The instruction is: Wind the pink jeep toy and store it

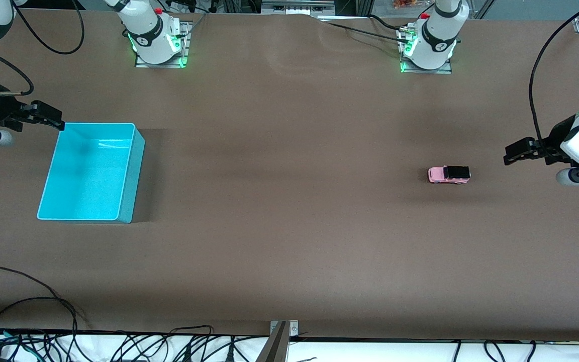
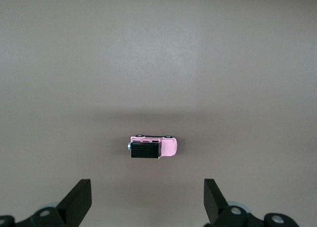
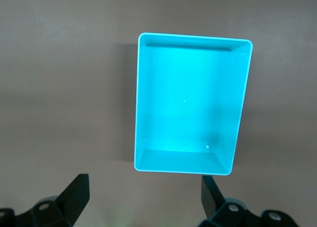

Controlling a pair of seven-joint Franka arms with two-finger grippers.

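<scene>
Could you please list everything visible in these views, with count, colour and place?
pink jeep toy: one, pink with black roof, on the table toward the left arm's end.
bin: one, cyan, empty, on the table toward the right arm's end.
table: one, brown.
cables: several, black, along the table edge nearest the front camera.
left gripper: one, black, open, over the table beside the jeep.
right gripper: one, black, open, over the bin's edge.
</scene>
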